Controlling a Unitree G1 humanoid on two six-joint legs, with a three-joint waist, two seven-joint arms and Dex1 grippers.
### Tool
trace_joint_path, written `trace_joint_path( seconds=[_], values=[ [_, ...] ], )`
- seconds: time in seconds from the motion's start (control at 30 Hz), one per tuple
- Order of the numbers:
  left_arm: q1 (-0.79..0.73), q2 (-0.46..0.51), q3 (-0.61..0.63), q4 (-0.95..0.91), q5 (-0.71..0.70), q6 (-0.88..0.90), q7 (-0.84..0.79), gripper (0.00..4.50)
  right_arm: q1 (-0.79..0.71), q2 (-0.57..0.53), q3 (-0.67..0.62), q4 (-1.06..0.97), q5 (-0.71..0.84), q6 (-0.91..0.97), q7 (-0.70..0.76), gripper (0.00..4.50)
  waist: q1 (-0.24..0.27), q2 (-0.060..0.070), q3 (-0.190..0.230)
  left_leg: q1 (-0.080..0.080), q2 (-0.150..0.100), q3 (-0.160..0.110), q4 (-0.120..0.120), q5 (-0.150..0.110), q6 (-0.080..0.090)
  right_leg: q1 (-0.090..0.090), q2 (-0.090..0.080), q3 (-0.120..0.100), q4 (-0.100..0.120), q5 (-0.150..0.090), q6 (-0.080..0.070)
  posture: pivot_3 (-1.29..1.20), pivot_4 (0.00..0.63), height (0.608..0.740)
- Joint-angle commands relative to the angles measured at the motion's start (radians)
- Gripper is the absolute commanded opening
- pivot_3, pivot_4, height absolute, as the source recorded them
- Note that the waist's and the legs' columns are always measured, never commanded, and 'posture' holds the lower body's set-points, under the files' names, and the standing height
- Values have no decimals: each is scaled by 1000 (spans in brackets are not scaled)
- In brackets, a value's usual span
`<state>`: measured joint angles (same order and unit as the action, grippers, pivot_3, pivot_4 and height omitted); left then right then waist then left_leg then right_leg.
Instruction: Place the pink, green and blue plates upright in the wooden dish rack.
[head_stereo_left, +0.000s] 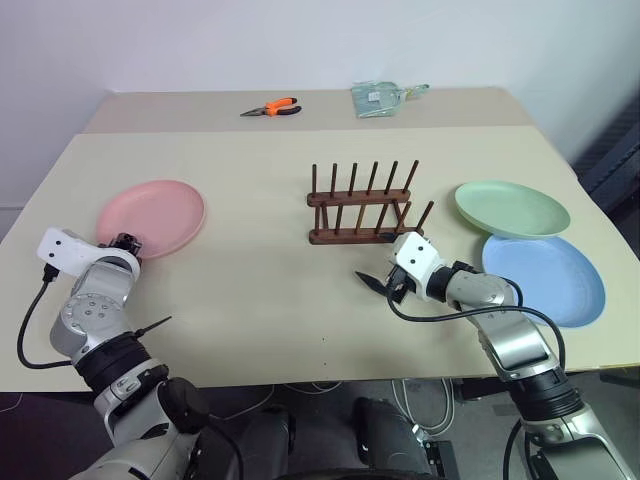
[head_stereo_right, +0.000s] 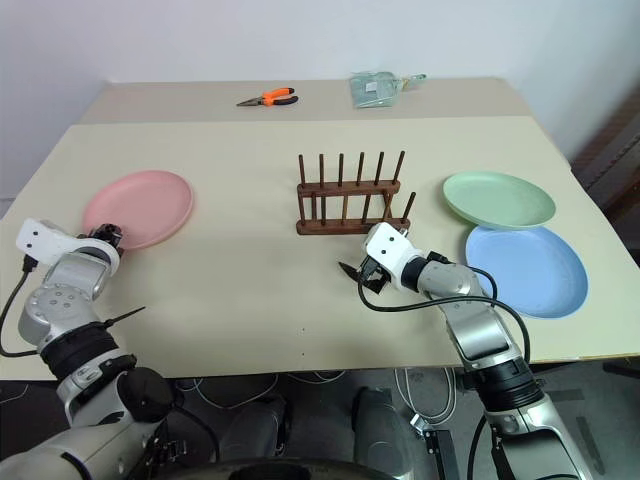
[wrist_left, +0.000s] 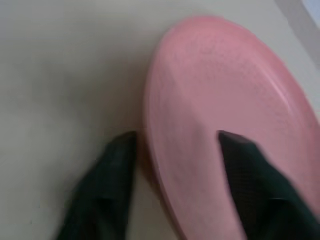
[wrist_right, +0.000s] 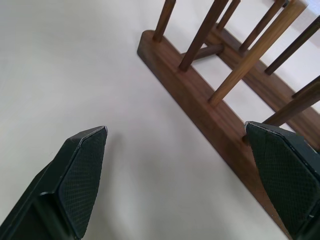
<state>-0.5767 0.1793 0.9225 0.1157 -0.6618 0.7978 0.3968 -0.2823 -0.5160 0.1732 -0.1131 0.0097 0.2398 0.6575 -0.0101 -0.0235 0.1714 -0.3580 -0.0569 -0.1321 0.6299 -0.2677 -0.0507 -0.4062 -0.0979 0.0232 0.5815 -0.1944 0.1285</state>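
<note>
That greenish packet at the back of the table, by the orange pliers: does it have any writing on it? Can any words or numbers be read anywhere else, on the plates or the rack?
Packet: a pale patch like a label, too small to read.
Pliers: no readable marking.
Pink plate, green plate, blue plate: plain, no text.
Wooden dish rack: no text.

From the head you look forward and down over the whole table (head_stereo_left: 300, 300) through two nearly matching eye views, while your left wrist camera sits close over the pink plate (wrist_left: 225, 125) and your right wrist camera close beside the wooden dish rack (wrist_right: 215, 115).
</note>
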Motion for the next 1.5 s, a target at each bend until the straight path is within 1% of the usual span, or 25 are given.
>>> trace_joint_path(
  seconds=[0.03, 0.07, 0.17, 0.2, 0.27, 0.3, 0.37, 0.47, 0.53, 0.63, 0.73, 0.83, 0.97, 1.0, 1.03, 1.1, 1.13, 1.17, 1.2, 1.23, 1.3, 1.33, 1.4, 1.47, 1.5],
  values=[
    [-28, 4, -18, -18, -61, -16, -12, 456, -25, -3, -71, -58, 48, 20, -3, 4500, 1, -1, 1, 0, 0, 0, 0, 0, 0, 0, 0, 0, 0, 0, 0, 0, 150, 740],
    [-25, 14, -69, -39, -53, -25, -62, 47, -30, -8, -85, -72, 62, 30, 1, 4500, 2, -1, 1, 0, 0, 0, 0, 0, 0, 0, 0, 0, 0, 0, 0, 0, 150, 740],
    [-24, 31, -212, -115, -40, -50, -203, 47, -50, -27, -109, -121, 82, 40, 19, 4500, 2, -3, 2, -1, 0, 0, 0, 0, -1, 0, 0, 0, 0, 1, -1, 0, 150, 740],
    [-24, 33, -237, -128, -41, -57, -227, 47, -55, -29, -110, -132, 86, 40, 22, 4500, 0, -3, 2, -1, 0, 0, 0, 0, -1, 0, 0, 0, 0, 1, -2, 0, 150, 740],
    [-62, 46, -400, -199, 1, -89, -337, 47, -138, -27, -101, -210, 104, 33, 44, 4500, -1, -3, 2, -1, 0, 0, 0, 0, -1, -1, 0, 0, 0, 2, -3, 0, 150, 740],
    [-78, 48, -451, -217, 13, -102, -370, 47, -169, -28, -92, -234, 104, 28, 53, 4500, -2, -3, 3, -2, 0, 0, 0, 0, -1, -1, 0, 0, 0, 2, -3, 0, 150, 740],
    [-129, 29, -520, -233, 15, -112, -398, 47, -241, -41, -40, -228, 26, -8, 51, 4500, -2, -3, 3, -3, 0, 0, 0, 1, -1, -2, 0, 0, 0, 2, -3, 0, 150, 740],
    [-195, 14, -615, -243, 49, -115, -408, 47, -349, -39, 29, -158, -87, -59, 27, 4500, -3, -3, 3, -2, 0, 1, -1, 1, -1, -1, 0, 0, -2, 0, -1, 0, 150, 740],
    [-236, -7, -657, -245, 52, -99, -400, 47, -414, -34, 71, -91, -167, -102, -2, 4500, -6, -3, 3, -1, 0, 1, -2, 1, -1, -1, 0, 0, -2, 1, -1, 0, 150, 740],
    [-275, -33, -686, -250, 45, -66, -377, 47, -461, -55, 132, 17, -293, -190, -35, 4500, -4, -3, 3, -2, 0, 1, -1, 1, -1, -3, 0, 0, -2, 2, -3, 0, 150, 740],
    [-292, -55, -683, -273, 11, -33, -360, 0, -475, -66, 143, 91, -370, -245, -80, 3669, -4, -3, 3, -3, 0, 1, -1, 1, -1, -3, 0, 0, -2, 2, -3, 0, 150, 740],
    [-286, -60, -687, -303, -5, 3, -356, 0, -469, -71, 141, 113, -415, -274, -104, 2237, -4, -3, 4, -5, 0, 1, -1, 1, -1, -4, 0, 0, -2, 2, -3, 0, 150, 740],
    [-266, -69, -661, -314, -36, 44, -341, 0, -458, -71, 133, 117, -456, -297, -129, 131, -5, -3, 4, -6, 0, 1, -1, 1, -1, -5, 0, 0, -2, 2, -3, 0, 150, 740],
    [-264, -76, -650, -316, -52, 49, -341, 0, -457, -70, 131, 116, -466, -304, -135, 54, -4, -3, 4, -6, 0, 1, -1, 1, -1, -5, 0, 0, -2, 2, -3, 0, 150, 740],
    [-266, -87, -630, -318, -75, 50, -337, 345, -456, -69, 128, 115, -474, -311, -142, 18, -4, -3, 4, -6, 0, 1, -1, 1, -1, -5, 0, 0, -2, 2, -3, 0, 150, 740],
    [-284, -111, -577, -315, -120, 25, -319, 1109, -454, -69, 118, 111, -485, -324, -154, 0, -3, -4, 5, -6, 0, 1, 0, 1, -2, -5, 0, 0, -2, 2, -3, 0, 150, 740],
    [-300, -121, -542, -306, -140, 0, -303, 1573, -452, -71, 110, 108, -486, -329, -160, 0, -1, -4, 5, -6, 0, 1, 0, 1, -2, -5, 0, 0, -2, 2, -3, 0, 150, 740],
    [-317, -126, -510, -293, -154, -26, -282, 2157, -448, -73, 100, 103, -481, -332, -166, 0, -1, -4, 5, -7, 0, 1, 0, 1, -2, -5, 0, 0, -2, 2, -3, 0, 150, 740],
    [-332, -113, -485, -270, -145, -52, -264, 2644, -439, -76, 75, 92, -455, -328, -168, 0, -1, -5, 6, -7, 0, 1, 0, 1, -2, -5, 0, 0, -2, 2, -3, 0, 150, 740],
    [-325, -61, -497, -244, -85, -85, -282, 3103, -413, -69, 20, 63, -370, -297, -142, 0, -1, -5, 6, -7, 0, 1, 0, 1, -2, -5, 0, 0, -2, 2, -3, 0, 150, 740],
    [-282, 48, -564, -213, 28, -128, -359, 3103, -355, -45, -90, -20, -154, -186, -52, 0, -2, -4, 6, -7, 0, 1, -1, 1, -2, -5, 0, 0, -2, 2, -3, 0, 150, 740],
    [-264, 80, -591, -206, 57, -143, -389, 3103, -337, -39, -120, -52, -89, -145, -23, 0, -4, -4, 6, -6, 0, 1, -1, 1, -2, -5, 1, 0, -2, 2, -4, 0, 150, 740],
    [-184, 165, -695, -212, 126, -188, -518, 3103, -311, -18, -214, -132, 105, 14, 22, 0, -5, -3, 6, -6, 0, 1, -2, 1, -2, -5, 1, 1, -3, 2, -4, 0, 150, 740],
    [-60, 226, -796, -272, 118, -214, -716, 3103, -297, 8, -355, -182, 347, 211, 25, 0, -4, -3, 6, -6, 0, 1, -1, 1, -1, -5, 1, 1, -3, 2, -4, 0, 150, 740],
    [-13, 243, -830, -301, 101, -217, -792, 3103, -290, 12, -402, -194, 423, 274, 23, 0, -1, -2, 6, -6, 0, 1, -1, 1, -1, -5, 1, 1, -3, 2, -4, 0, 150, 740]
  ],
)
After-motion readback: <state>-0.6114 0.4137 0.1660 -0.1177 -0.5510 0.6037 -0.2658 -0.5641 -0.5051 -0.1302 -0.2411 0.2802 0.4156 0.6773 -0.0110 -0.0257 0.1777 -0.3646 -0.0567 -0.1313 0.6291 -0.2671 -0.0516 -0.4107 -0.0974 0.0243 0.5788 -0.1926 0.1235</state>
